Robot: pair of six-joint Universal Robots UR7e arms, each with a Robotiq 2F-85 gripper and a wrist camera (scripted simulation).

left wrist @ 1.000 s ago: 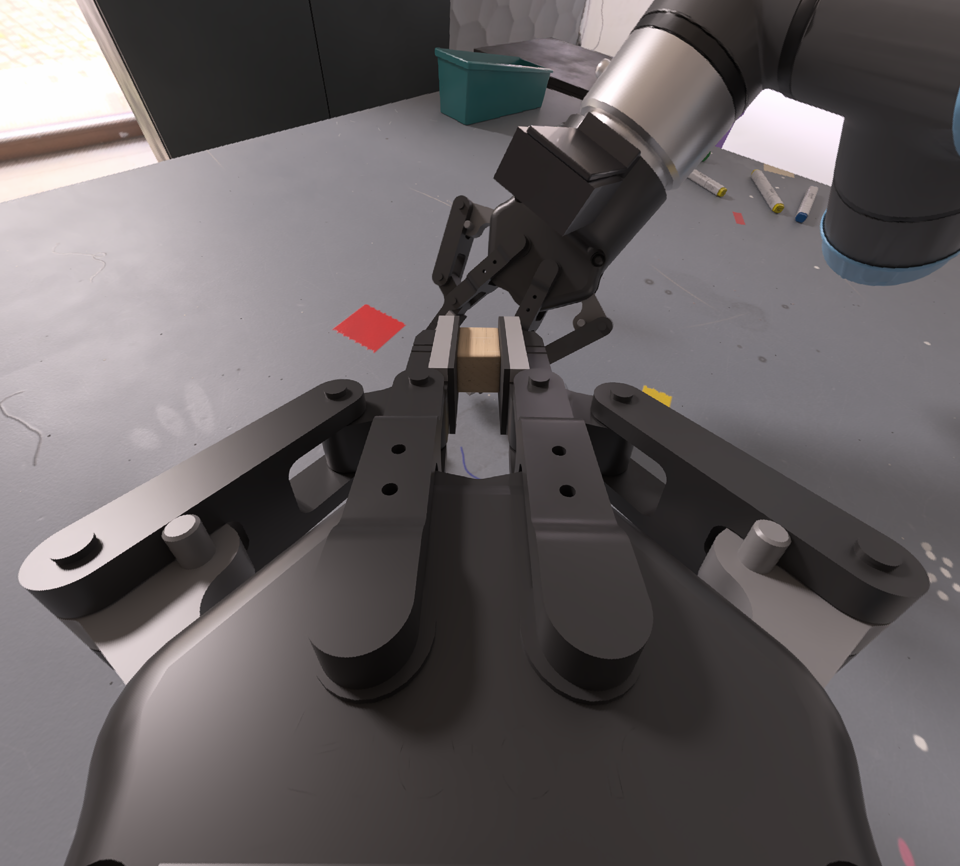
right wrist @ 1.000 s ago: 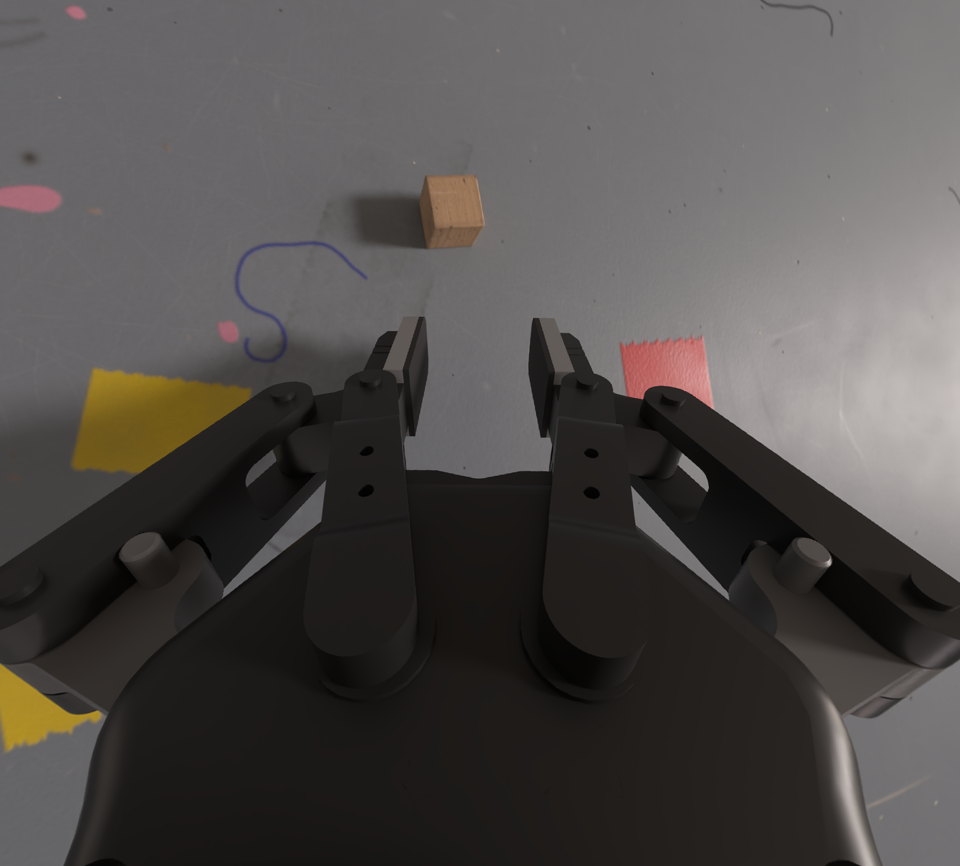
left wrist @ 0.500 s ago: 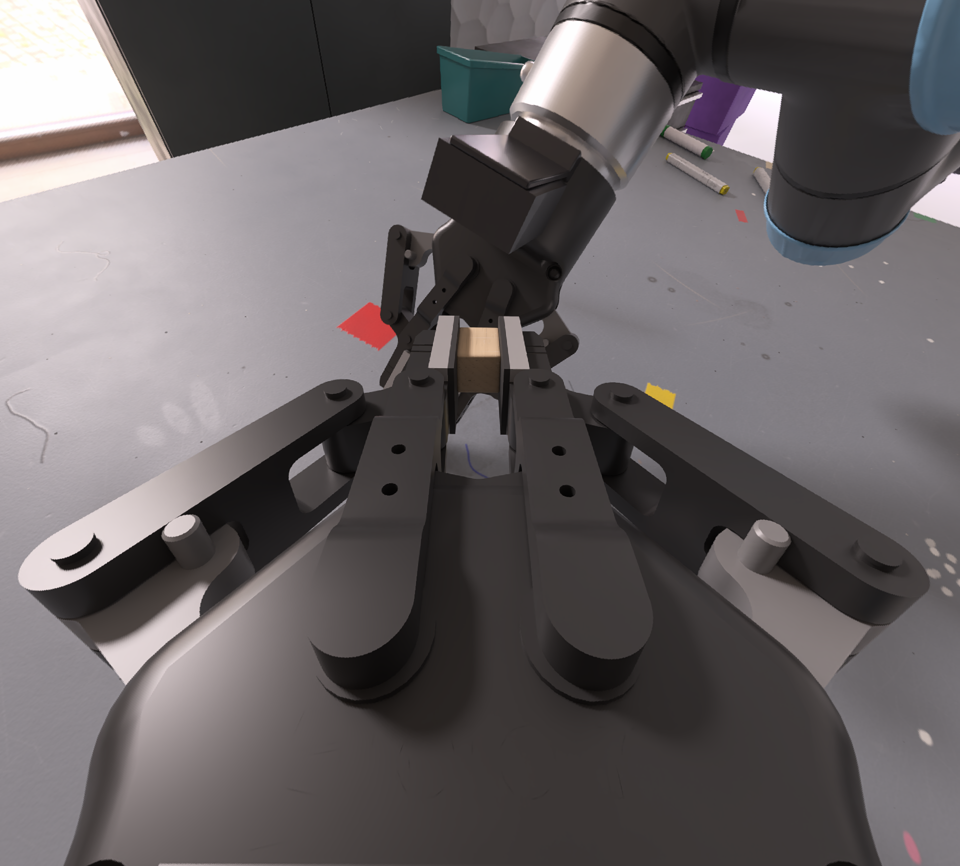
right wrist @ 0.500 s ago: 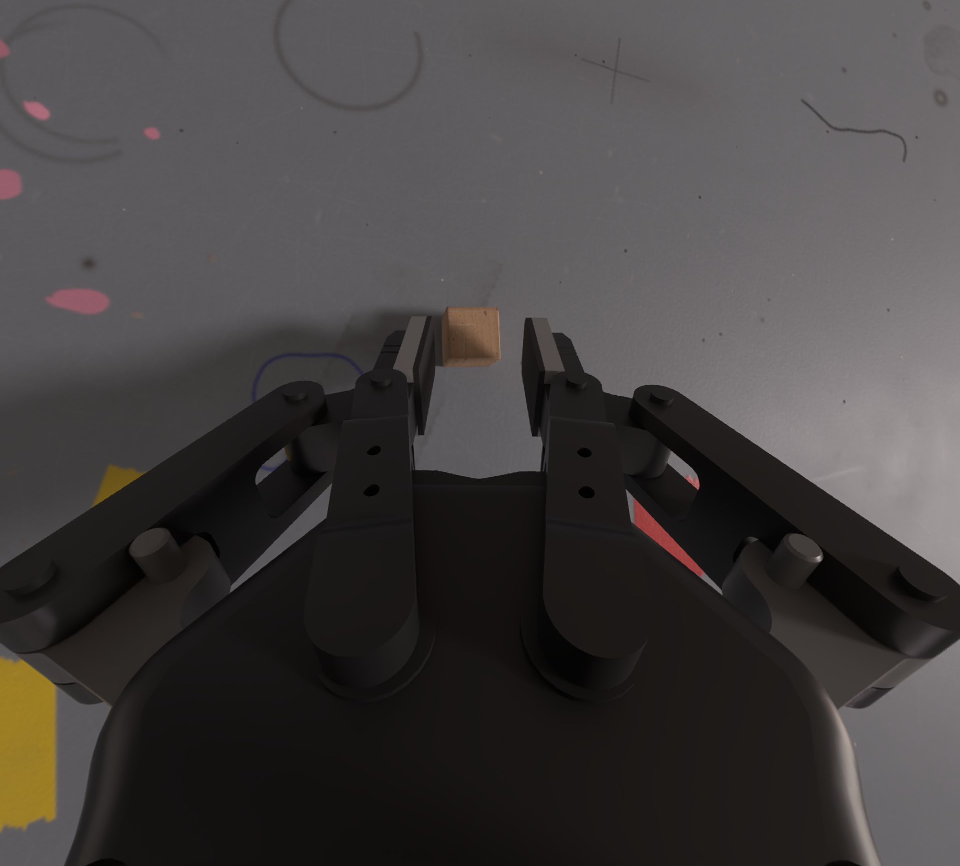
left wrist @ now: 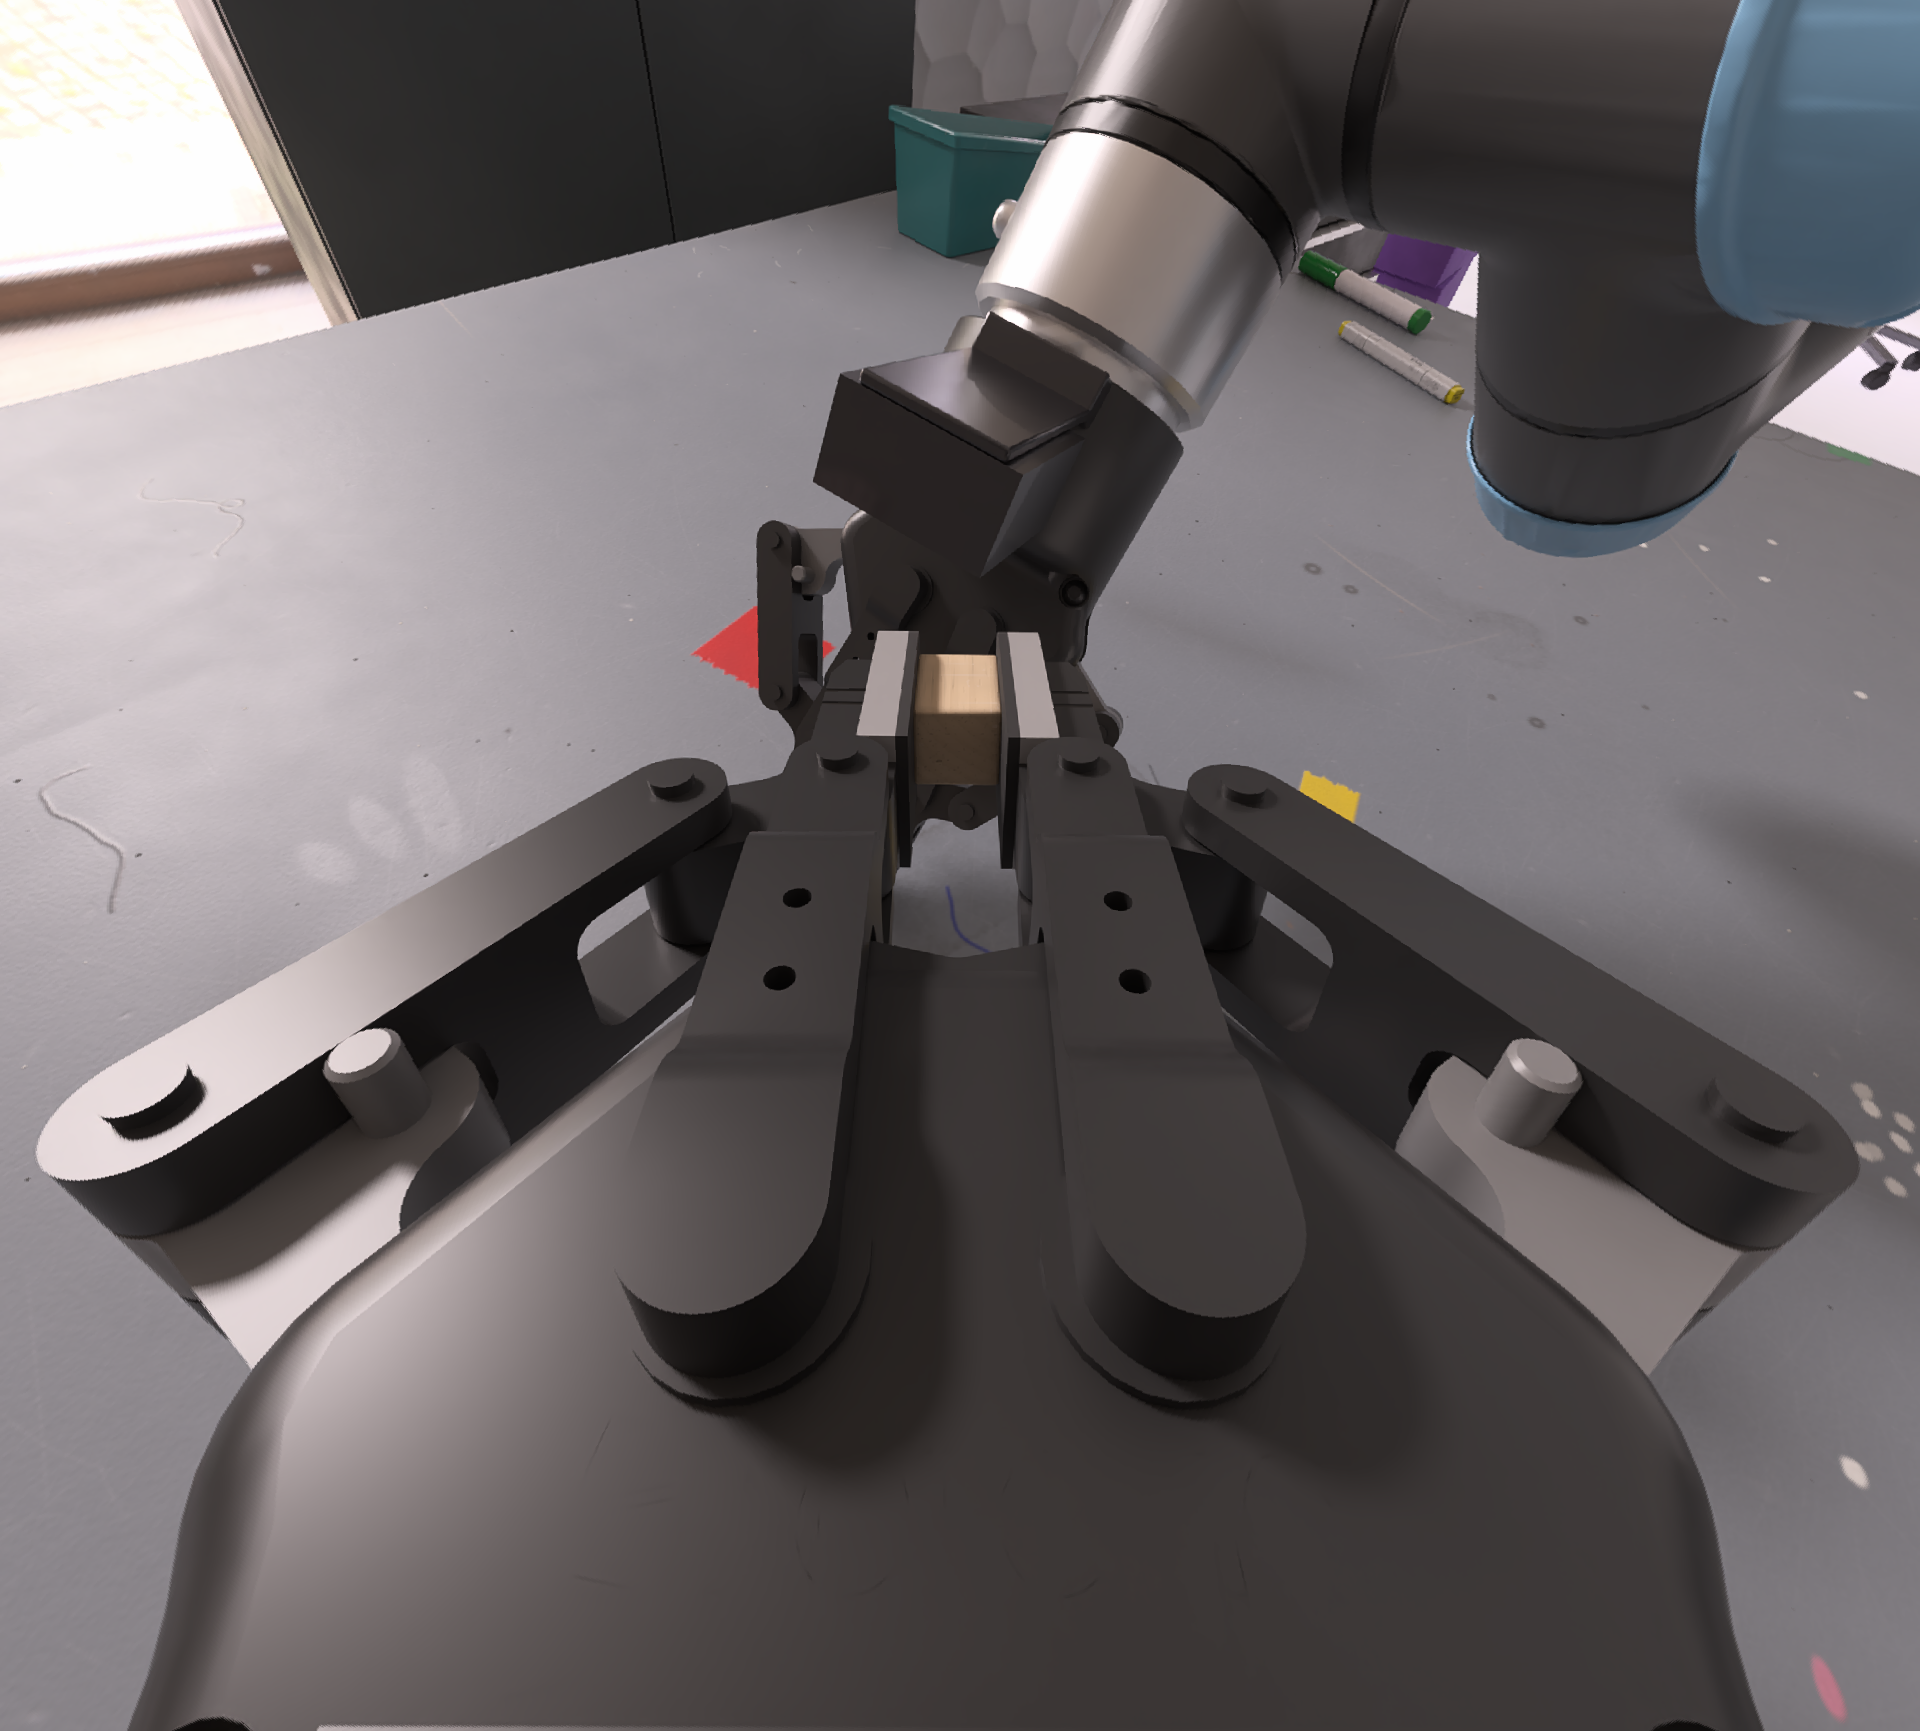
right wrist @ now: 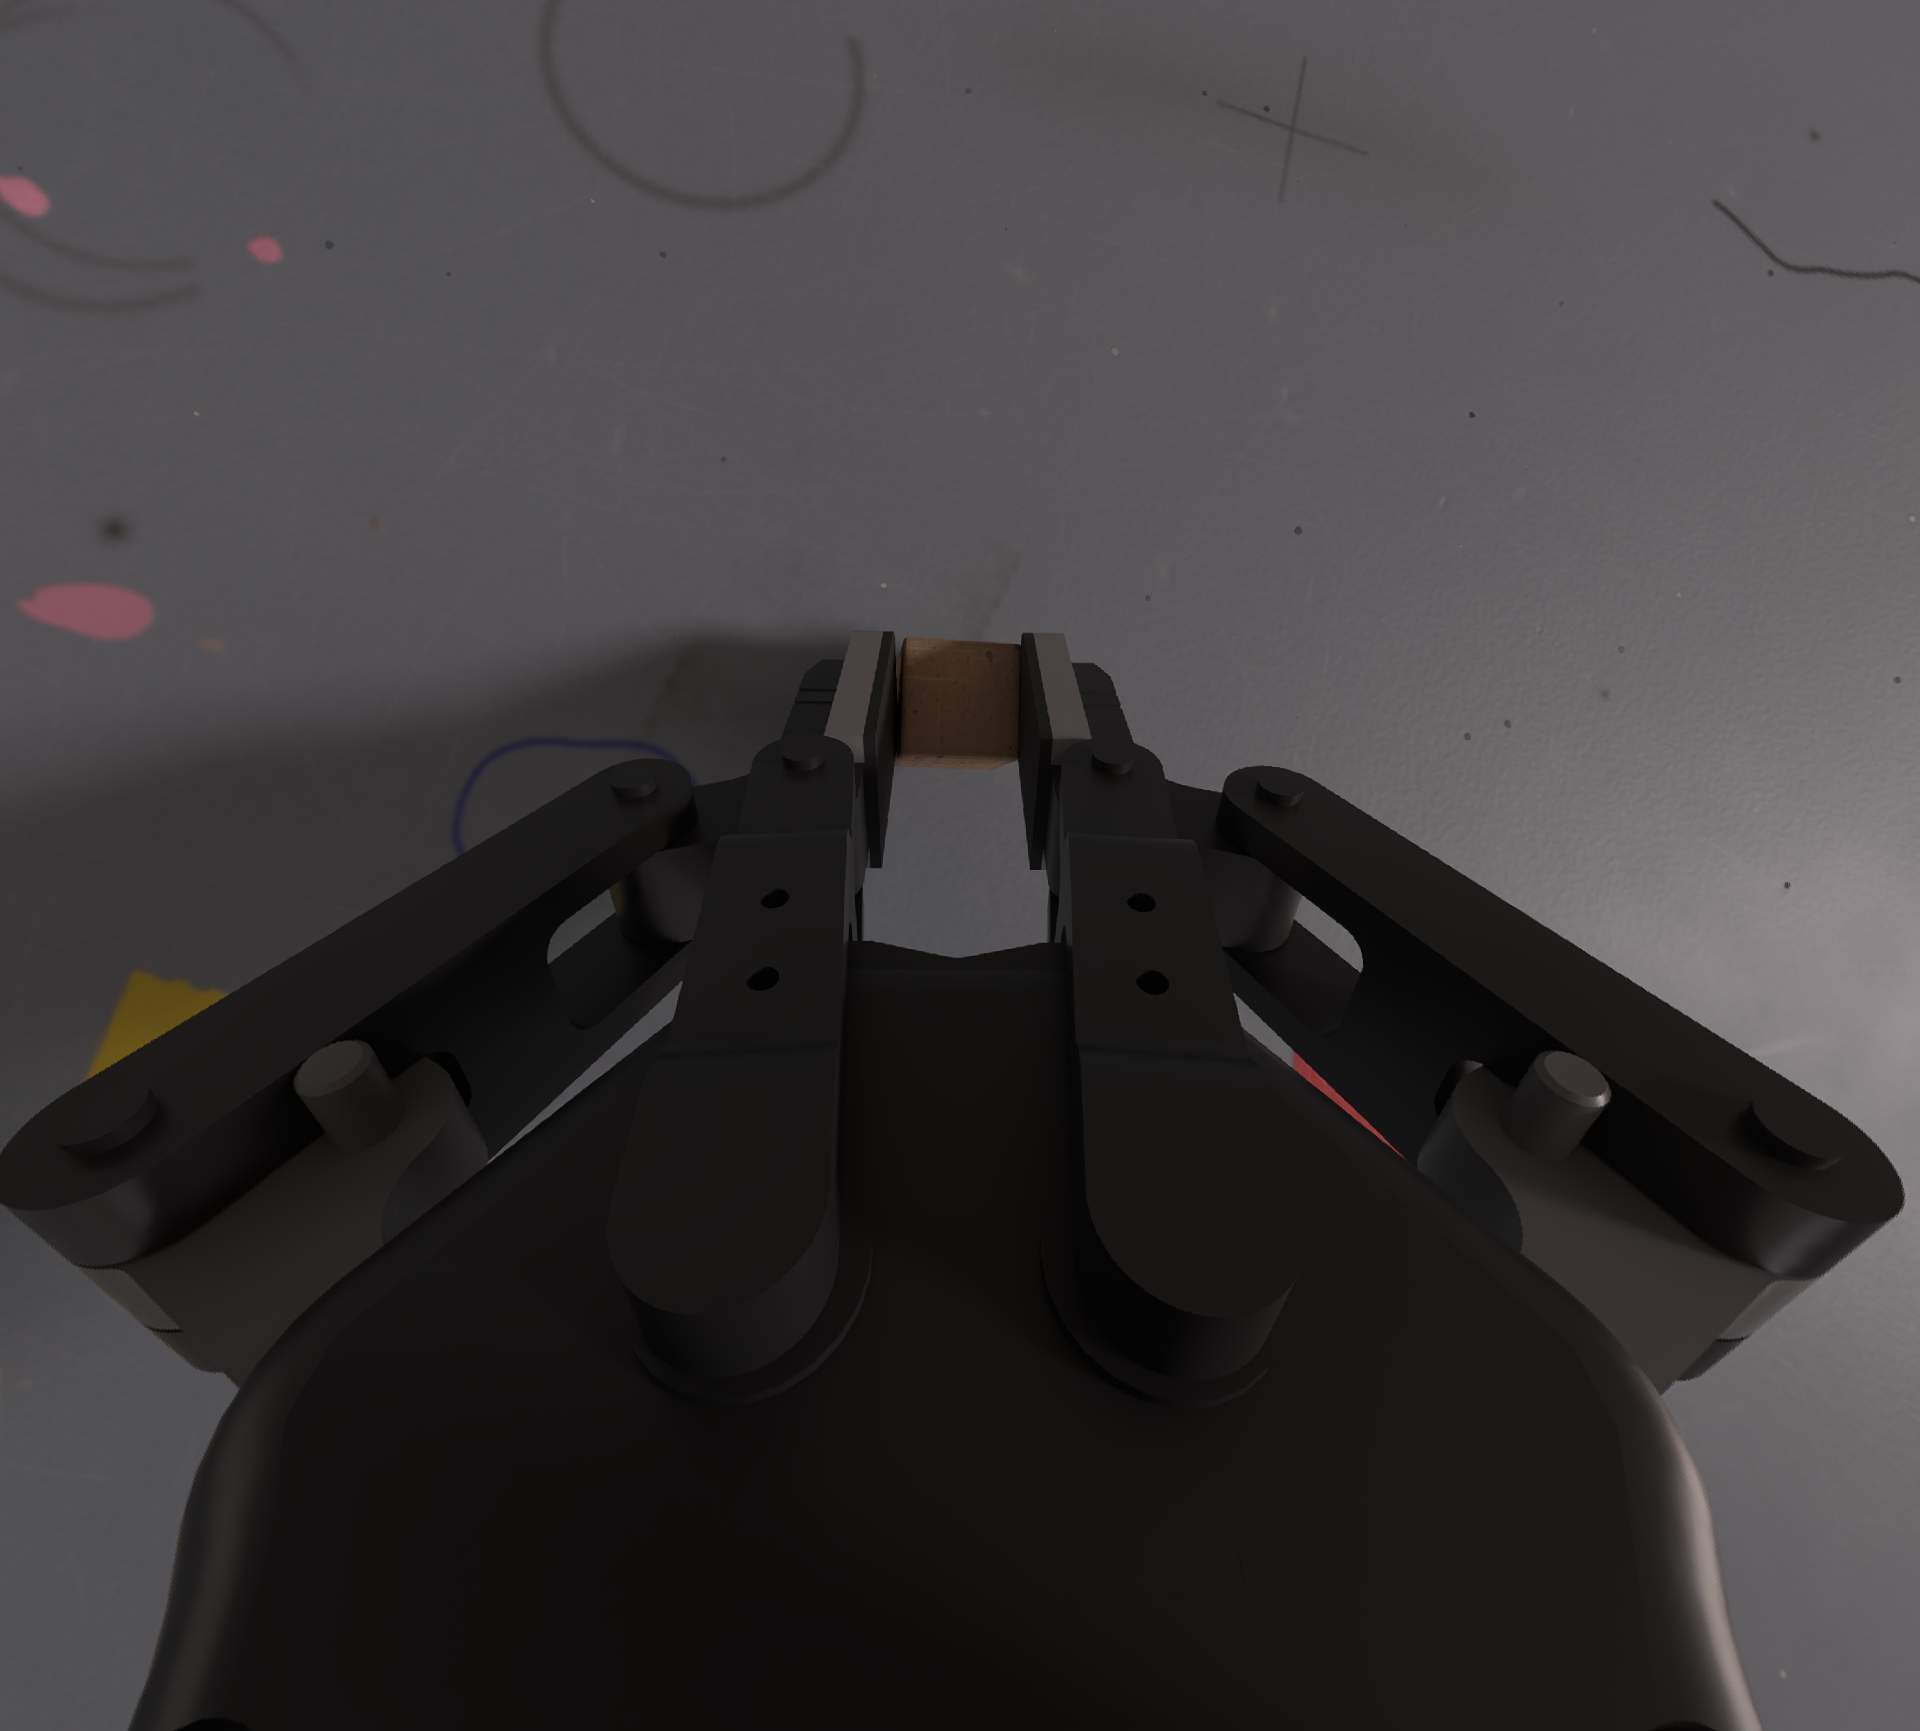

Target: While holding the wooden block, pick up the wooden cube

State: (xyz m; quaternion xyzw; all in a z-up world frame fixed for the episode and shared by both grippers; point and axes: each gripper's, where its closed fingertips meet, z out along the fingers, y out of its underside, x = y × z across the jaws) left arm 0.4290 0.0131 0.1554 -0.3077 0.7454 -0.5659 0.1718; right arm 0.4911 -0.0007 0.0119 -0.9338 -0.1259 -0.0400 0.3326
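Note:
My left gripper [left wrist: 957, 682] is shut on a pale wooden block [left wrist: 956, 731] and holds it above the grey table [left wrist: 416, 559]. My right gripper [right wrist: 957, 686] points down at the table, and its pads press on both sides of a small brown wooden cube [right wrist: 956, 710]. I cannot tell whether the cube rests on the table or is just off it. In the left wrist view the right arm [left wrist: 1143, 258] reaches down just behind the left fingertips. Its fingers are mostly hidden there, and the cube is hidden too.
A teal bin [left wrist: 951, 175], markers [left wrist: 1392, 336] and a purple object [left wrist: 1423, 263] lie at the far side of the table. Red tape [left wrist: 740, 642] and yellow tape [left wrist: 1330, 793] patches lie flat near the grippers. Pink paint spots [right wrist: 88, 611] mark the surface.
My right gripper moved forward and down over the cube, then closed its fingers on it. My left gripper kept still with the block.

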